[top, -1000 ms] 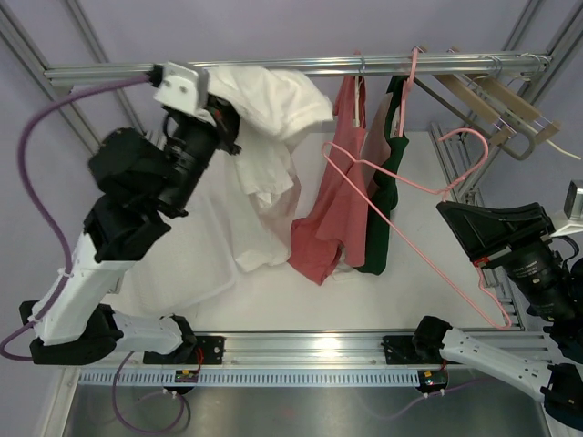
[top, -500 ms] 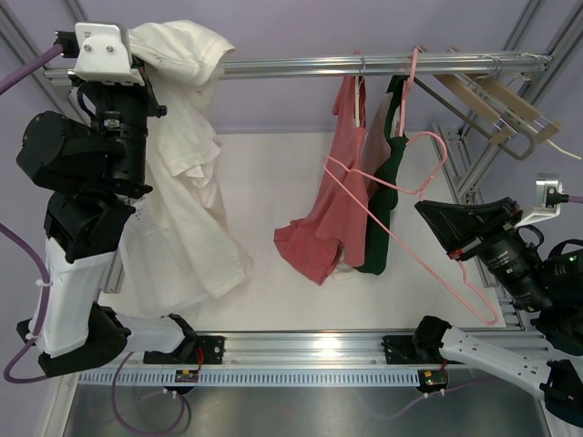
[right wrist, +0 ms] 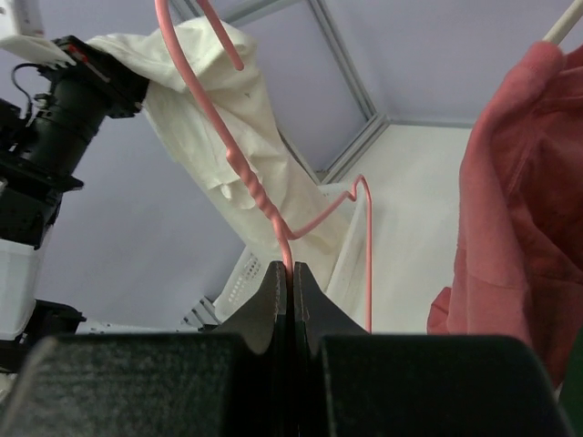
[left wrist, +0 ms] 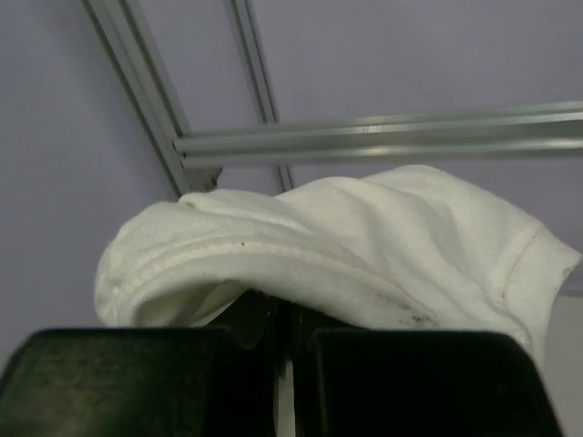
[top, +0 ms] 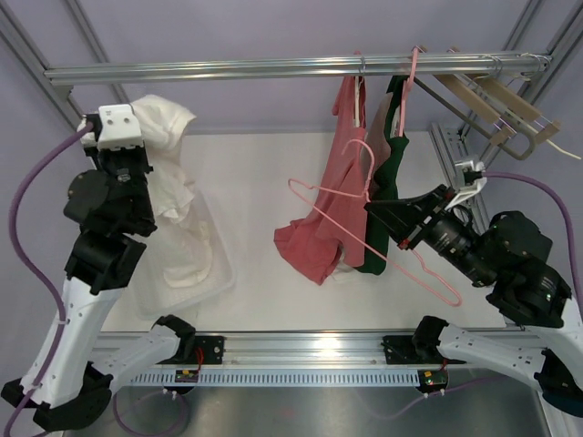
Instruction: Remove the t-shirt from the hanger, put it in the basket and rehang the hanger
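My left gripper [top: 137,146] is shut on the white t-shirt [top: 173,196], which hangs from it at the far left over a white basket [top: 217,282]. In the left wrist view the shirt [left wrist: 364,246] bunches over the closed fingers [left wrist: 182,373]. My right gripper [top: 375,214] is shut on a bare pink wire hanger [top: 360,237] and holds it tilted in mid-air in front of the hanging clothes. In the right wrist view the hanger wire [right wrist: 264,209] runs up from between the closed fingers [right wrist: 314,305], its hook at the top.
A metal rail [top: 291,66] spans the back. A red shirt [top: 332,218] and a dark green garment [top: 387,200] hang from it on hangers. Wooden hangers [top: 501,105] hang at the far right of the rail.
My left gripper came down and further left with the white t-shirt, lowering it over the basket. My right gripper swung left and down, carrying the pink hanger toward the centre.
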`<action>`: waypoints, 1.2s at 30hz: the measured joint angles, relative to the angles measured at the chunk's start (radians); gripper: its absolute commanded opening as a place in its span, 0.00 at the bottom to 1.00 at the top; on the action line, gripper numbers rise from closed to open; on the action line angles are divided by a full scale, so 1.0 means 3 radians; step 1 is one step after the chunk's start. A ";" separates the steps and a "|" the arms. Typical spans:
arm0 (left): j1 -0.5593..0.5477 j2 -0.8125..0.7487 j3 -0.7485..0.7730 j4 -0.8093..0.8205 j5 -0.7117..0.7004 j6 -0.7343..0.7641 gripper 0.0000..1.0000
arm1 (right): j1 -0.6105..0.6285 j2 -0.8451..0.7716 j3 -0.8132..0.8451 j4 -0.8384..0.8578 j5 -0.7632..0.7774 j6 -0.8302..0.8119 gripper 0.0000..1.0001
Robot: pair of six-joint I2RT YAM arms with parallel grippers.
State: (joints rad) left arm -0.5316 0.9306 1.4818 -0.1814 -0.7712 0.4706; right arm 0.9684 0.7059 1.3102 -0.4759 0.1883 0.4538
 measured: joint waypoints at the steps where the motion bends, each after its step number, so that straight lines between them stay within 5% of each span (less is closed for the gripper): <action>1: 0.0107 -0.0069 -0.0210 -0.0015 0.0001 -0.0097 0.00 | 0.0000 0.0045 -0.0018 0.0014 -0.0027 0.0004 0.00; 8: 0.0331 -0.0272 -0.1306 -0.0685 -0.0158 -0.1039 0.00 | 0.0000 0.0271 -0.0056 0.0061 -0.0127 0.0005 0.00; 14: 0.0355 -0.0435 -0.1591 -0.1518 -0.0168 -0.2099 0.00 | 0.0028 0.0549 0.0000 0.0169 -0.0140 -0.0061 0.00; 22: 0.0706 -0.0214 -0.1962 -0.1835 0.0271 -0.2904 0.13 | 0.0285 0.1300 0.0303 0.0225 0.0184 -0.0362 0.00; 27: 0.1066 0.0060 -0.2094 -0.1736 0.0820 -0.3170 0.32 | 0.0286 0.1659 0.0591 0.0285 0.0296 -0.0497 0.00; 29: 0.1269 0.0100 -0.2177 -0.1656 0.1035 -0.3260 0.51 | 0.0286 0.1807 0.0746 0.0322 0.0308 -0.0530 0.00; 30: 0.1387 0.0116 -0.2235 -0.1628 0.1141 -0.3311 0.72 | 0.0286 0.1886 0.0819 0.0354 0.0309 -0.0546 0.00; 32: 0.1542 0.0111 -0.2341 -0.1597 0.1291 -0.3371 0.94 | 0.0286 0.2022 0.0930 0.0375 0.0320 -0.0563 0.00; 36: 0.1634 -0.0100 -0.2425 -0.1588 0.1488 -0.3468 0.99 | 0.0286 0.2328 0.1142 0.0384 0.0387 -0.0594 0.00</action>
State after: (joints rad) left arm -0.0414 0.9005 0.7544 -0.6579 -0.3248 -0.5697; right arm 1.0542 1.4044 1.6527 -0.3607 0.3042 0.2756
